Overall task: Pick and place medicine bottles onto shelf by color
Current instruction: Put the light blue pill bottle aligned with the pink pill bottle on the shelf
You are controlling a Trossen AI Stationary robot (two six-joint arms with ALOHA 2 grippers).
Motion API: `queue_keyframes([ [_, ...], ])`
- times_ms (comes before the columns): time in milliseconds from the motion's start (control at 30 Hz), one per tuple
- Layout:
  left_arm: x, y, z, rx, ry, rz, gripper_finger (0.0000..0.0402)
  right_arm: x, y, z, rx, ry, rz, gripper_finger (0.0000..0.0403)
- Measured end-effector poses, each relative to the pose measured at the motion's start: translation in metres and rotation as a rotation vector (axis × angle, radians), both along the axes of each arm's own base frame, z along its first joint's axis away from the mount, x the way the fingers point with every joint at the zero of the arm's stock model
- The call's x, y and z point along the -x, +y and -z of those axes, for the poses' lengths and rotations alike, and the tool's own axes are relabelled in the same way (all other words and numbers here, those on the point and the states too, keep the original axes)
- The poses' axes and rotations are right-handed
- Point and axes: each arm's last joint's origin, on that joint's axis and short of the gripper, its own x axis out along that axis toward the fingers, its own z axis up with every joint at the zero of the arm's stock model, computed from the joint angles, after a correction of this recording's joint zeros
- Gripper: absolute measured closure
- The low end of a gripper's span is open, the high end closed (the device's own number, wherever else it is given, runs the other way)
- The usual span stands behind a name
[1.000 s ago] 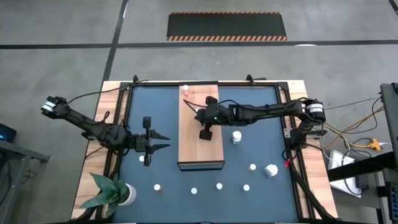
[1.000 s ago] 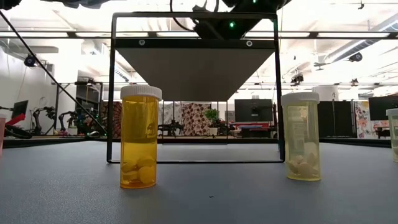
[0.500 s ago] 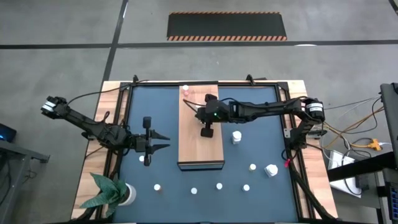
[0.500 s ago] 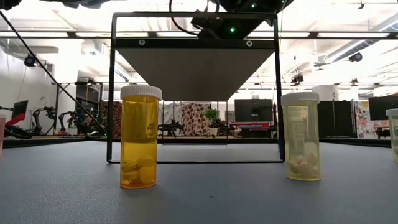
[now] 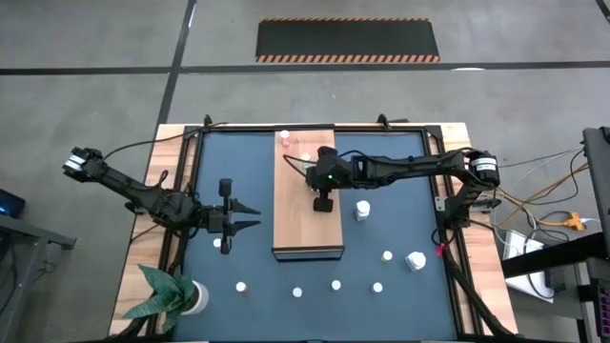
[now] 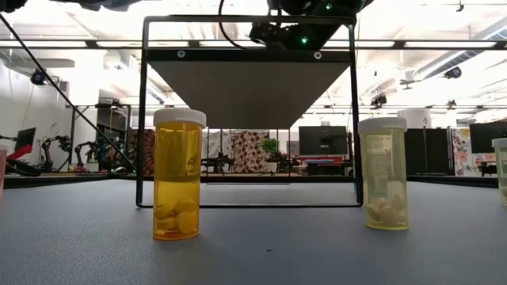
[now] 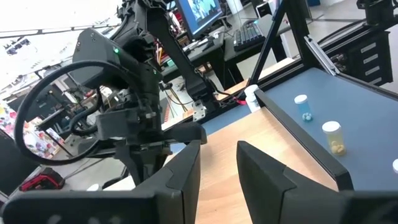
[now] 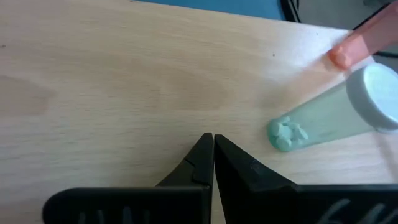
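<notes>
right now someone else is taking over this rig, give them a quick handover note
Right tool: shut, empty, over the shelf.
Left tool: open, empty, waiting over the mat left of the shelf.
On the shelf's far end: a pale green bottle with a white cap and a pink bottle.
Left: the bottles on the mat, including the orange bottle, the pale yellow bottle and the row along the near side.

shelf near half: bare | far end: two medicine bottles | right end effector above
</notes>
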Motion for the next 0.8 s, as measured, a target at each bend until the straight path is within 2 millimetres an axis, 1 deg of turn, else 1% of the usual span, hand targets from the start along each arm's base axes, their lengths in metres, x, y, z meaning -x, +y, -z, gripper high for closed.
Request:
queue_keyframes([
  [133,0.000,0.000,0.000,0.000,-0.001,0.000,0.0314,0.000,-0.010,-0.001,0.034,-0.011,-0.011,0.0394],
  [233,0.000,0.000,0.000,0.000,-0.001,0.000,0.0314,0.000,-0.014,-0.001,0.048,-0.007,-0.010,0.0394],
  [467,0.000,0.000,0.000,0.000,0.000,-0.001,0.0314,0.003,-0.007,-0.003,0.006,0.001,-0.008,0.0394],
  [600,0.000,0.000,0.000,-0.001,0.000,-0.003,0.0314,0.003,-0.008,-0.003,0.020,0.003,-0.021,0.0394],
  [800,0.000,0.000,0.000,-0.001,0.000,-0.004,0.0314,0.001,-0.024,-0.009,0.078,-0.060,-0.020,0.0394],
])
